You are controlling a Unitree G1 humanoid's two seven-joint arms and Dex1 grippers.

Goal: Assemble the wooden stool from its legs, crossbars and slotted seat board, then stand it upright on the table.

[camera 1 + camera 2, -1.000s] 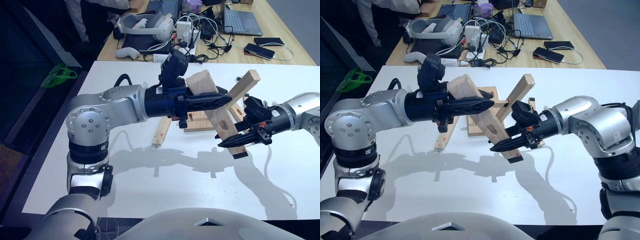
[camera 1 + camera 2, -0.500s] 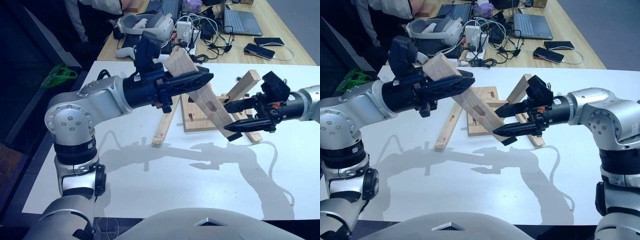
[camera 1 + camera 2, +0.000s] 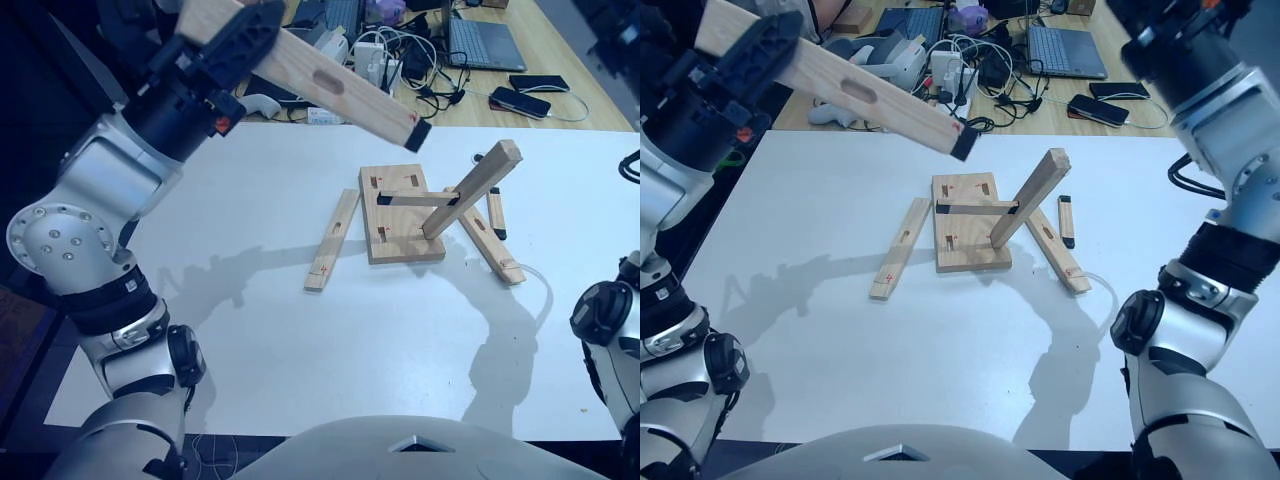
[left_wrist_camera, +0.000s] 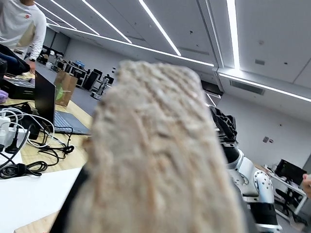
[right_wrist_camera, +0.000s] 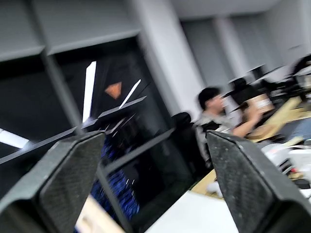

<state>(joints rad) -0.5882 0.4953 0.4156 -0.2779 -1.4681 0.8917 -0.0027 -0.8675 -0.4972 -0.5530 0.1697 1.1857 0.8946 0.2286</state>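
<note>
The slotted seat board (image 3: 397,246) lies flat on the white counter (image 3: 300,350). A tilted leg (image 3: 478,186) stands in the board's right-hand part and leans up and away to the right. A crossbar (image 3: 415,200) runs level from it out over the board toward the left edge. Just left of the board a second leg (image 3: 332,240) lies flat, near the edge but apart from it. On the board's right side a third leg (image 3: 495,255) lies flat, with a short crossbar (image 3: 495,214), black-tipped, just beyond it. High above and to the left of the board, the left claw (image 3: 240,40) is clamped around a slotted leg (image 3: 340,88); its black-tipped end slants down toward the board and touches nothing. The right claw (image 5: 155,141) is lifted high on the board's right side, fingers spread wide with nothing between them.
</note>
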